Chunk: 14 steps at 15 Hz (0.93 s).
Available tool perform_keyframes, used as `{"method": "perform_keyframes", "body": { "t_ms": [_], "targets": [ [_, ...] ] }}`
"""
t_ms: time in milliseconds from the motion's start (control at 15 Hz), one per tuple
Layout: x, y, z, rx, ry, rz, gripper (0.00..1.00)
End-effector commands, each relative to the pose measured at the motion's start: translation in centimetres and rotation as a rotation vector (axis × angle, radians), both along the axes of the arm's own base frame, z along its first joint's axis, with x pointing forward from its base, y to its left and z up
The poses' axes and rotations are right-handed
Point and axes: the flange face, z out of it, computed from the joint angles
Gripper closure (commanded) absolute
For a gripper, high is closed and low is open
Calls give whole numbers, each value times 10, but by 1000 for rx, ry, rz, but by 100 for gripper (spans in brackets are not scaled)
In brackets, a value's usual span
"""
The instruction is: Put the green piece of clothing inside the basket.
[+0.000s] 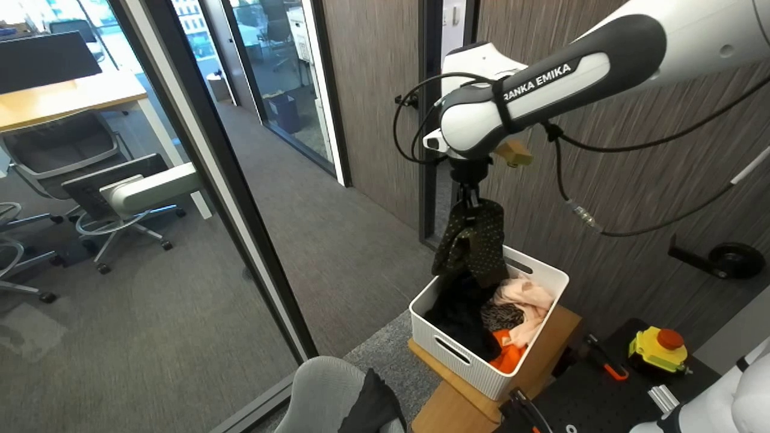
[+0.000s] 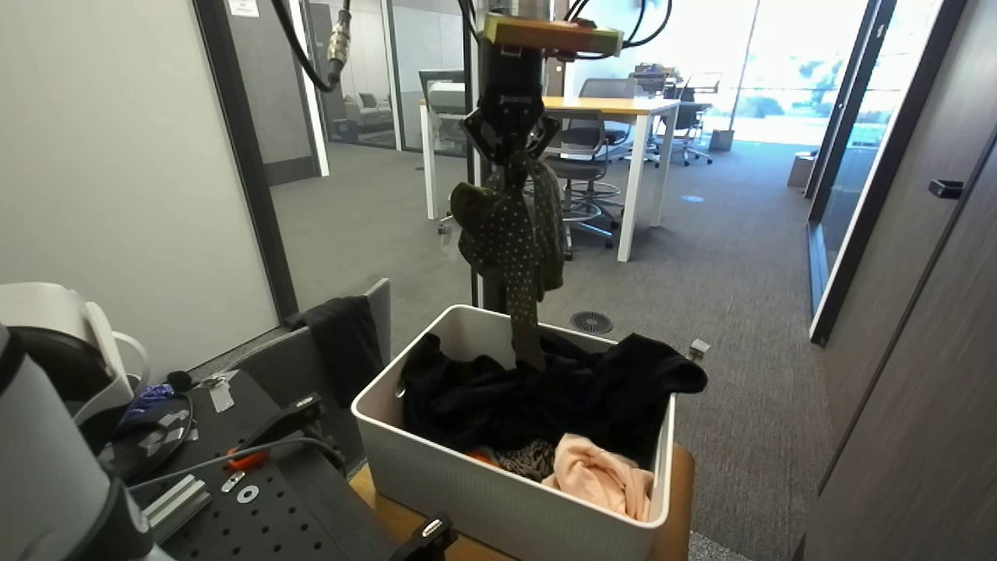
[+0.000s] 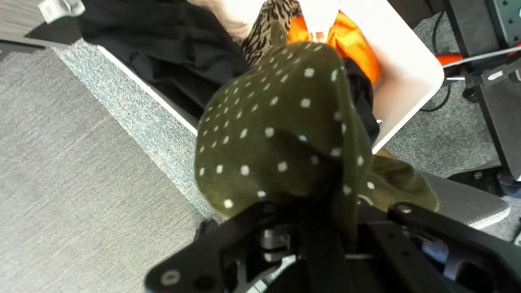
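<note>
The green piece of clothing (image 2: 506, 241), spotted with pale dots, hangs below the gripper (image 2: 512, 165), and we see the fingers pinching a bunch of it at the top. In the wrist view its folds spread wide in front of the fingers. The rest falls loose over the basket (image 2: 498, 506), a narrow strip reaching lowest; we cannot tell whether that end touches the clothes beneath. The gripper points straight down at the end of the white and dark arm (image 1: 553, 84).

Inside the white basket we find black clothing (image 2: 561, 405) spread across much of the space, one end lying over the rim, and beside it a peach cloth (image 1: 523, 300), a patterned cloth (image 1: 502, 316) and an orange cloth (image 1: 508, 355). The basket rests on a wooden stand (image 1: 548, 343). Near that we see a black table (image 2: 311, 499) with rows of holes and a short metal bar (image 2: 177, 502) on top. A yellow box (image 1: 649, 349) with a red button (image 1: 670, 338) sits near too. A grey chair (image 1: 328, 385) stands close to the basket, a dark cloth (image 1: 376, 403) draped over its back.

Farther off, in both exterior views, we make out a wood-topped desk (image 2: 607, 104) and office chairs (image 2: 576, 167), and beyond them, in an exterior view, a bright window (image 2: 802, 54).
</note>
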Motion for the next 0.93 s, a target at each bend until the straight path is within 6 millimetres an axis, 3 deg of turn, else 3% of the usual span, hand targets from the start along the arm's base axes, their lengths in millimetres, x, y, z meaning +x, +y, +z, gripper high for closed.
{"method": "perform_keyframes", "body": {
  "t_ms": [0,200,400,600,867],
  "targets": [
    [-4,-54,-6,32,-1,-65,94],
    [4,-93,-37,46,43,-116,94],
    [8,-120,-71,56,80,-148,94],
    [10,-134,-109,81,132,-167,94],
    [11,-133,-159,122,207,-163,94]
  ]
}}
